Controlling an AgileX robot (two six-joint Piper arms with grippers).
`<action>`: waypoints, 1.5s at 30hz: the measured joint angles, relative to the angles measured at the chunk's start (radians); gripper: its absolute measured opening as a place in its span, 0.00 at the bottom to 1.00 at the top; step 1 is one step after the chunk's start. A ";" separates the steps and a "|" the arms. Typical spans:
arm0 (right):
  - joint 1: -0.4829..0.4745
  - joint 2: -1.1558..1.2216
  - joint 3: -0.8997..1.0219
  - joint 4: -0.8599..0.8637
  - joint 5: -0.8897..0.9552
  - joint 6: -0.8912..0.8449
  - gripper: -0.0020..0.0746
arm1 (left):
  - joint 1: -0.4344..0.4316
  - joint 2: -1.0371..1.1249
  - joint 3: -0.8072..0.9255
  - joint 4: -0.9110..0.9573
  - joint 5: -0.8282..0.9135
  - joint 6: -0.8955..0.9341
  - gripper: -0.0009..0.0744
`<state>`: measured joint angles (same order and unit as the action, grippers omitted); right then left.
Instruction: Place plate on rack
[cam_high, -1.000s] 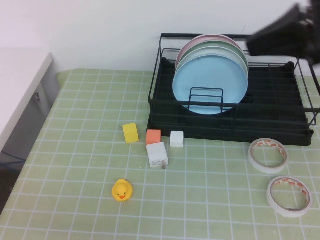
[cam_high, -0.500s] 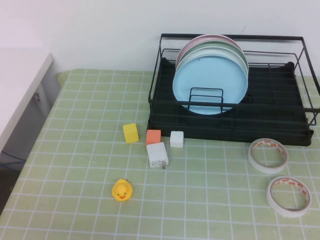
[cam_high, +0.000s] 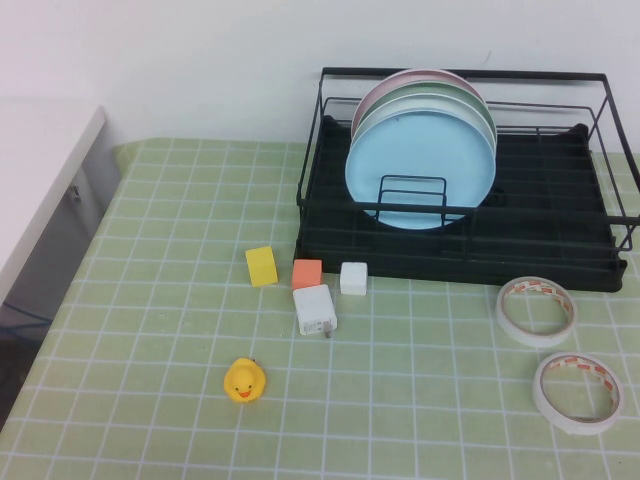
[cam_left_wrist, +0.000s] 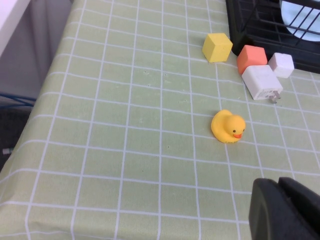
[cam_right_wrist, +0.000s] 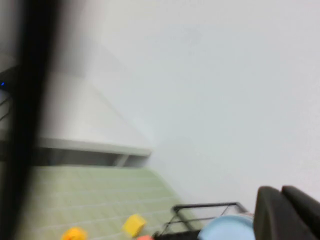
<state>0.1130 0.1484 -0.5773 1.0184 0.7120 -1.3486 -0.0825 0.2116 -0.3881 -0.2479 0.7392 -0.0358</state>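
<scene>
**Blue plate upright in rack; both arms out of the overhead view**

The plate (cam_high: 420, 165), light blue, stands on edge in the rack (cam_high: 560, 245), held in the left half of the rack among the upright dividers. It is the frontmost of a stack: a white plate (cam_high: 488, 120), a green plate (cam_high: 425, 93) and a pink plate (cam_high: 400, 82) stand just behind it, each showing only as a rim. A small wire loop of the rack crosses the plate's lower face.

The rack sits at the far right of the desk (cam_high: 150, 300), against the wall. Just in front of the rack's left corner: yellow cube (cam_high: 262, 266), orange cube (cam_high: 307, 273), small white cube (cam_high: 354, 278), and a white charger (cam_high: 315, 309) touching the orange cube. A rubber duck (cam_high: 244, 380) lies well nearer than these. In front of the rack's right end lie two tape rolls (cam_high: 536, 311), close together.

Left gripper (cam_left_wrist: 287, 210): seen only from its wrist camera, above the desk near the duck; jaws appear pressed together, holding nothing. Right gripper (cam_right_wrist: 287, 212): raised, well away from the rack; jaws shut, holding nothing.
</scene>
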 joint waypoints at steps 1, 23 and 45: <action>0.000 -0.014 0.012 0.000 0.022 0.000 0.04 | 0.000 0.000 0.000 0.000 0.002 0.000 0.01; 0.000 -0.064 0.588 -0.064 -0.688 0.193 0.04 | 0.000 0.000 0.000 0.000 0.002 -0.002 0.01; -0.135 -0.159 0.600 -1.094 -0.378 1.363 0.04 | 0.000 0.000 0.000 -0.015 0.004 -0.002 0.01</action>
<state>-0.0215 -0.0111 0.0229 -0.0755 0.3344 0.0140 -0.0825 0.2116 -0.3881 -0.2628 0.7434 -0.0374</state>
